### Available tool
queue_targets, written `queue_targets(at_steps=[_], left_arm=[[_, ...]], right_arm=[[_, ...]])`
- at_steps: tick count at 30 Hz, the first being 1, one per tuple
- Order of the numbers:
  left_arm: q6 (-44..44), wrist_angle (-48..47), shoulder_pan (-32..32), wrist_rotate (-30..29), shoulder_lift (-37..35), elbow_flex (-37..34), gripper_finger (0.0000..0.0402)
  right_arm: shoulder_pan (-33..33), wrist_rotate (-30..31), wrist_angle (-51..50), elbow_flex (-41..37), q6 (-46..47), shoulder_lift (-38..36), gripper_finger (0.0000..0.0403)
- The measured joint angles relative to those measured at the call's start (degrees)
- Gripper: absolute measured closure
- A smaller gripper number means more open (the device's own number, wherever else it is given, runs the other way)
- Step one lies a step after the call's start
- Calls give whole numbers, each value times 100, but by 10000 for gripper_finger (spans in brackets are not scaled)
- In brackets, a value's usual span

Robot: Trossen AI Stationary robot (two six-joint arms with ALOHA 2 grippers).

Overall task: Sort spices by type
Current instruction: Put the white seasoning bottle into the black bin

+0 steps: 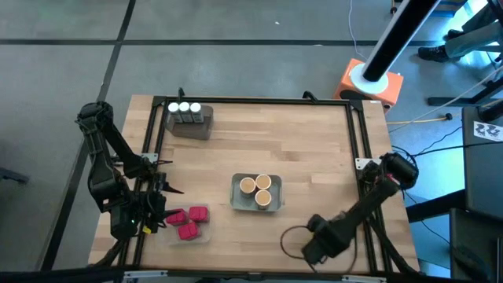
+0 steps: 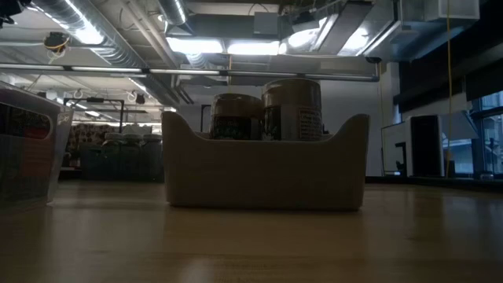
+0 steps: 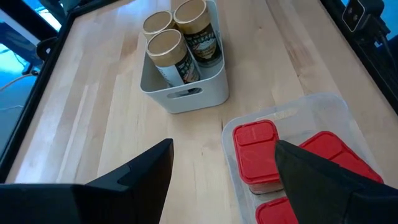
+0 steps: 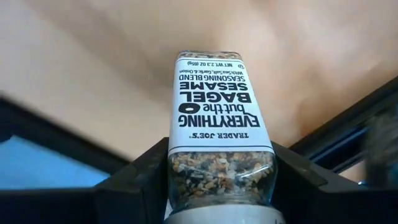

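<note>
At the near right corner of the table point(image 1: 314, 157), R gripper point(image 1: 314, 245) sits low w/ fingers closed on a seasoning jar point(image 4: 219, 137); right wrist view shows label "Everything but the Bagel Sesame", glass body wedged between both dark fingers, white cap end toward the camera. Jar not separately visible from above, hidden under the arm. L gripper point(image 3: 224, 168) hovers at the near left edge well above the clear tray point(image 3: 323, 106), fingers spread wide, nothing between them; red boxes point(image 1: 187, 220) lie in that tray, three as far as I can count. Tan-lidded jars point(image 1: 259, 189) x3 stand in the white bin point(image 1: 236, 196) mid-table. White-capped jars point(image 1: 185, 108) x3 sit in the grey tray point(image 1: 200, 126) at the far left. So held jar prob. belongs w/ the white-capped group, i.e. well apart from R arm, diagonal across the table. Risks: (1) long carry across, path passes near the white bin; low sweep could clip the tan lids or shove the bin. (2) Grip looks to be on smooth glass, jar lying along the fingers, not upright; could slip or rotate on acceleration, and needs re-orienting before set-down or it lands on its side. (3) Grey tray already looks nearly full, free slot can't be confirmed from above; tight insertion may knock neighbours over. (4) L arm sits on the same side as the target tray; if both move, collision poss. Low view shows only the bin and an edge of the clear tray, no help on clearances.
</note>
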Motion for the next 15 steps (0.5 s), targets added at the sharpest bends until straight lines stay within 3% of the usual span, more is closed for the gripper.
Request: queue_targets(at_steps=[15], left_arm=[[-273, 9, 199, -237, 2, -410, 139]], right_arm=[[-1744, 1482, -1477, 319, -2077, -4, 199]])
